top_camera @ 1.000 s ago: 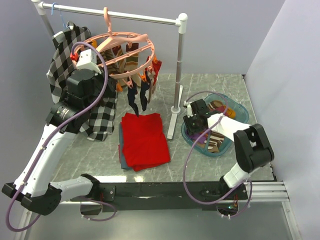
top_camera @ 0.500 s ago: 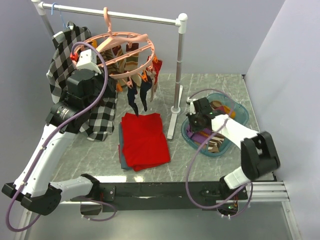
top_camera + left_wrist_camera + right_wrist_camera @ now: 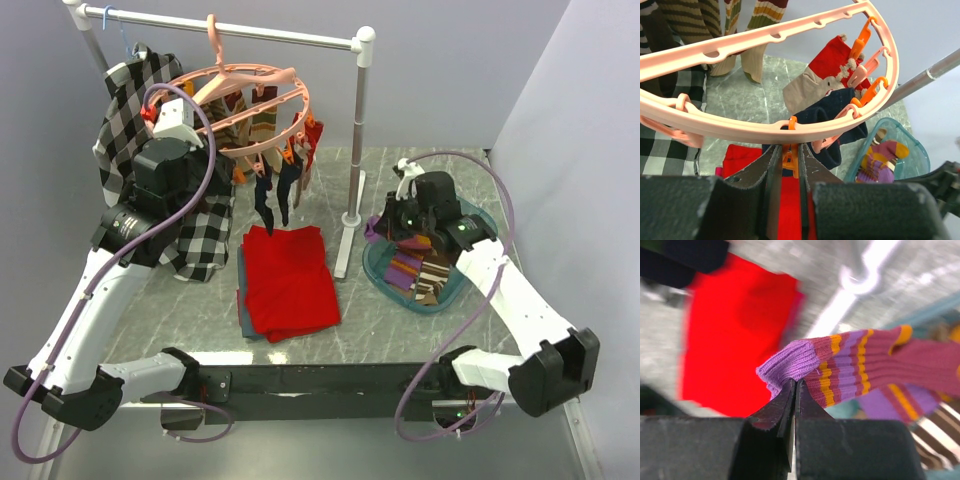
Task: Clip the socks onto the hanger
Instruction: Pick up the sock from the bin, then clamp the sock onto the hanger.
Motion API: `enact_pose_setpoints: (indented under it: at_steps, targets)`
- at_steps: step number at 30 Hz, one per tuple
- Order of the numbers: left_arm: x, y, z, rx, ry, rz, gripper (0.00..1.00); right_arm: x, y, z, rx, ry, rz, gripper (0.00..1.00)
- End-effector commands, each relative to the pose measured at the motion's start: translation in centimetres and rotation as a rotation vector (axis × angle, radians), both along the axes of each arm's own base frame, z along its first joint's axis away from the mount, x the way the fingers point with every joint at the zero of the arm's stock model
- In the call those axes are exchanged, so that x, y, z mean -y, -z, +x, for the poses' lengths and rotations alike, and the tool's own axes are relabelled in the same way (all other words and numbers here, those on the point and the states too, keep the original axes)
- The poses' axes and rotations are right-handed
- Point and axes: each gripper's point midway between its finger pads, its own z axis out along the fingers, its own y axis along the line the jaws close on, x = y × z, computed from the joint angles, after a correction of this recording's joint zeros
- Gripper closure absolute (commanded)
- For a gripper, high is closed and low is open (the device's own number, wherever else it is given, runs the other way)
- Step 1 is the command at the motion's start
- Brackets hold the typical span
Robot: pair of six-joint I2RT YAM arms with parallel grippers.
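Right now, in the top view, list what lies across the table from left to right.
Checked shirt → red cloth → stand → tub with socks.

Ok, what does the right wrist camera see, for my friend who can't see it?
The right gripper is shut on the cuff of a purple knitted sock with orange and maroon stripes. Blurred behind it lies a folded red cloth.
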Motion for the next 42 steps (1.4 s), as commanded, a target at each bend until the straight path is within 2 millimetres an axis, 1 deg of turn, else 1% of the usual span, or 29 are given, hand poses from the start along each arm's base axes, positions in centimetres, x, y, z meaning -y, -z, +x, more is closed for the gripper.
enact_pose_setpoints:
  at_steps: [1, 2, 3, 4, 6, 7, 8, 9, 10, 11, 12, 13, 14, 15, 16, 17, 18, 20, 21, 22, 23, 26, 29, 33, 42]
  targets:
    - [0.5, -2.8, -0.5, 0.074, 0.038, -0.034, 0.81, -4.5, -8.2, -2.0, 0.107, -0.140, 0.252, 1.00]
    - [0.6, -2.9, -0.5, 0.075, 0.042, -0.035, 0.81, -5.2, -9.2, -2.3, 0.120, -0.160, 0.284, 1.00]
    - [0.6, -2.8, -0.4, 0.073, 0.040, -0.038, 0.81, -6.2, -10.9, -3.0, 0.127, -0.189, 0.339, 1.00]
    - [0.6, -2.9, -0.4, 0.076, 0.043, -0.039, 0.81, -7.6, -12.2, -3.6, 0.153, -0.233, 0.377, 1.00]
    - [0.7, -3.0, -0.4, 0.079, 0.049, -0.044, 0.81, -9.5, -14.4, -4.6, 0.157, -0.279, 0.459, 1.00]
    - [0.8, -3.0, -0.4, 0.080, 0.050, -0.047, 0.81, -10.7, -15.9, -4.9, 0.191, -0.319, 0.505, 1.00]
    - [0.9, -2.9, -0.4, 0.078, 0.056, -0.048, 0.81, -12.3, -16.7, -6.2, 0.192, -0.370, 0.536, 1.00]
    - [1.0, -3.0, -0.4, 0.081, 0.057, -0.054, 0.81, -13.4, -17.6, -6.5, 0.180, -0.387, 0.577, 1.00]
    - [1.1, -3.0, -0.4, 0.081, 0.060, -0.054, 0.82, -14.4, -19.1, -6.8, 0.213, -0.421, 0.624, 1.00]
    - [1.1, -2.9, -0.3, 0.078, 0.059, -0.056, 0.82, -15.8, -20.0, -7.8, 0.209, -0.461, 0.661, 1.00]
    - [1.2, -2.9, -0.4, 0.079, 0.066, -0.060, 0.82, -16.8, -20.5, -7.8, 0.180, -0.465, 0.707, 1.00]
    - [1.3, -2.9, -0.4, 0.080, 0.068, -0.062, 0.82, -17.6, -22.0, -7.9, 0.212, -0.485, 0.760, 1.00]
    - [1.3, -2.9, -0.4, 0.079, 0.069, -0.065, 0.82, -18.3, -22.5, -7.8, 0.193, -0.470, 0.800, 1.00]
    - [1.3, -2.8, -0.3, 0.077, 0.067, -0.066, 0.82, -19.6, -22.6, -7.9, 0.177, -0.483, 0.821, 1.00]
    - [1.3, -3.0, -0.4, 0.082, 0.068, -0.070, 0.82, -20.2, -23.2, -7.7, 0.189, -0.490, 0.846, 1.00]
    - [1.3, -2.9, -0.3, 0.082, 0.067, -0.070, 0.82, -21.3, -22.6, -7.0, 0.171, -0.471, 0.845, 1.00]
    - [1.2, -3.0, -0.4, 0.084, 0.065, -0.071, 0.82, -21.9, -23.4, -7.1, 0.179, -0.478, 0.857, 1.00]
    - [1.2, -3.0, -0.5, 0.087, 0.065, -0.072, 0.82, -22.7, -23.3, -6.2, 0.165, -0.451, 0.866, 1.00]
    - [1.1, -3.2, -0.6, 0.090, 0.065, -0.077, 0.82, -23.2, -22.6, -5.3, 0.153, -0.419, 0.865, 1.00]
    - [1.1, -3.1, -0.6, 0.090, 0.063, -0.077, 0.82, -23.4, -22.5, -4.8, 0.153, -0.402, 0.872, 1.00]
    - [1.2, -3.1, -0.7, 0.091, 0.066, -0.078, 0.82, -23.8, -21.9, -4.2, 0.139, -0.383, 0.869, 1.00]
    - [1.2, -3.4, -0.8, 0.104, 0.069, -0.088, 0.82, -24.5, -20.8, -2.9, 0.116, -0.338, 0.856, 1.00]
    - [0.9, -3.7, -1.0, 0.116, 0.065, -0.090, 0.82, -24.7, -19.8, -1.7, 0.087, -0.300, 0.848, 1.00]
    - [0.8, -4.0, -1.3, 0.136, 0.067, -0.096, 0.82, -24.5, -19.0, -0.5, 0.063, -0.260, 0.855, 1.00]
    - [1.1, -3.6, -1.4, 0.151, 0.090, -0.097, 0.81, -24.1, -18.6, 0.9, 0.025, -0.232, 0.857, 1.00]
